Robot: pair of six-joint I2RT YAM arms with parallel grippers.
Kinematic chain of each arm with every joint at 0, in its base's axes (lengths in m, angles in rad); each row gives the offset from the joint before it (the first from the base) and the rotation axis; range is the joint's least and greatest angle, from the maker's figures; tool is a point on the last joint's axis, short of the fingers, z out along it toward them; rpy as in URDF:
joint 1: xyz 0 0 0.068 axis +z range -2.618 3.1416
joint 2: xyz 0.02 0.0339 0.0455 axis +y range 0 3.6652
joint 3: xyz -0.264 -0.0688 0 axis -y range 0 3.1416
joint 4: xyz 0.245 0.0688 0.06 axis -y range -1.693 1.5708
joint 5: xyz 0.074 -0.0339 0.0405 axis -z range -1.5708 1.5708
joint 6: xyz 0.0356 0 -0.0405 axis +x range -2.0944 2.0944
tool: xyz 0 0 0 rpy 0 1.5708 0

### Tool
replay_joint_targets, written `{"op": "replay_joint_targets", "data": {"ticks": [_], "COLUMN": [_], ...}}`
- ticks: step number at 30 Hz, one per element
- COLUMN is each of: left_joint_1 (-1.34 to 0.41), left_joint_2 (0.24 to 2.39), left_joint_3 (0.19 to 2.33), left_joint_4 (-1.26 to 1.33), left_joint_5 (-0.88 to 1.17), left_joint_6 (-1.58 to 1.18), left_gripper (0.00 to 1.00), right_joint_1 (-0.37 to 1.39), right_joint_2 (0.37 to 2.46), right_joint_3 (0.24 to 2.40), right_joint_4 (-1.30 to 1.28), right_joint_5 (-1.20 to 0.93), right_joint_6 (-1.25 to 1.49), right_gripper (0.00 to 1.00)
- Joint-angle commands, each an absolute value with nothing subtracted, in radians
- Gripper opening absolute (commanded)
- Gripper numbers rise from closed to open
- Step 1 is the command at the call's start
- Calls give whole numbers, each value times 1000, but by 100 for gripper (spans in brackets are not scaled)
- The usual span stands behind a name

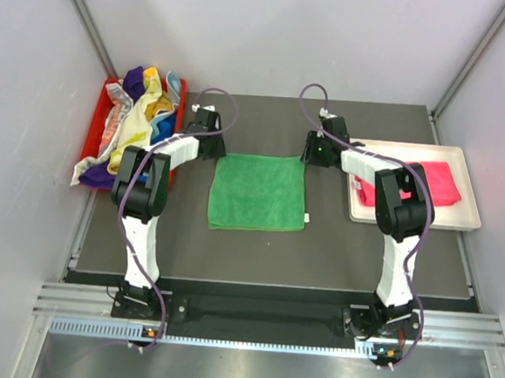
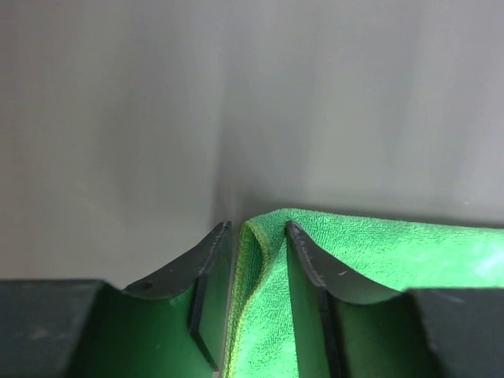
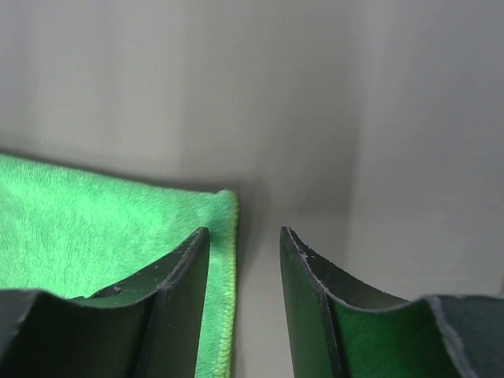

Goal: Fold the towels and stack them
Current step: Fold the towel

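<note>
**Green towel lying flat between two spread claws**

A green towel is being shown laid out flat and roughly square in the middle of the dark surface. In the wrist views its pile is being seen as short and fuzzy, with a stitched hem running along the edge. A small white tag is sticking out at its right edge, close to the near corner. No writing can be read on the tag, and no brand is being made out anywhere.

The left claw is being held at the towel's far left corner with its jaws spread. A raised fold of that corner is standing between the fingers, lying against the right one with a gap on the other side, so nothing is being pinched. The right claw is being held at the far right corner, also spread. Bare surface is showing in its gap, and the towel's corner is lying by its left finger.

Only the overhead view is showing the rest. A pink towel is lying flat on a white tray at the right. A heap of towels in purple, yellow, blue and white is filling a red bin at the far left, with some hanging over its near end. The bunched fold at the left corner is being shown by the left wrist view alone.
</note>
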State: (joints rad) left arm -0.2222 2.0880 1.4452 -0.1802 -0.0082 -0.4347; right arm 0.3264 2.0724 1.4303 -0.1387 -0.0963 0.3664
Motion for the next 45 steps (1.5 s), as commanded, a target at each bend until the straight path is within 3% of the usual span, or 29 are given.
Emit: {"op": "replay_joint_targets", "data": {"ticks": [1, 14, 23, 29, 40, 43, 45], "left_joint_1": [-244, -271, -273, -273, -272, -272, -272], "left_joint_2": [2114, 2140, 2172, 2174, 2197, 2194, 2187], "left_joint_3": [1492, 1491, 1503, 1505, 1506, 1500, 1499], "left_joint_4": [-242, -267, -308, -305, -288, -281, -273], "left_joint_5": [-109, -225, -322, -308, -264, -249, -235], "left_joint_6": [-397, -443, -463, -471, -476, -479, -482], "left_gripper": [38, 33, 21, 22, 20, 16, 12], "right_joint_1": [362, 391, 429, 434, 430, 428, 426], "right_joint_2": [2091, 2143, 2171, 2167, 2201, 2203, 2203], "right_joint_3": [1496, 1554, 1574, 1562, 1577, 1574, 1574], "right_joint_4": [-159, -198, -175, -146, -149, -133, -127], "right_joint_5": [-48, 27, 52, 31, 20, 5, 5], "right_joint_6": [328, 310, 301, 308, 325, 334, 339], "right_gripper": [41, 40, 40, 40, 27, 20, 9]}}
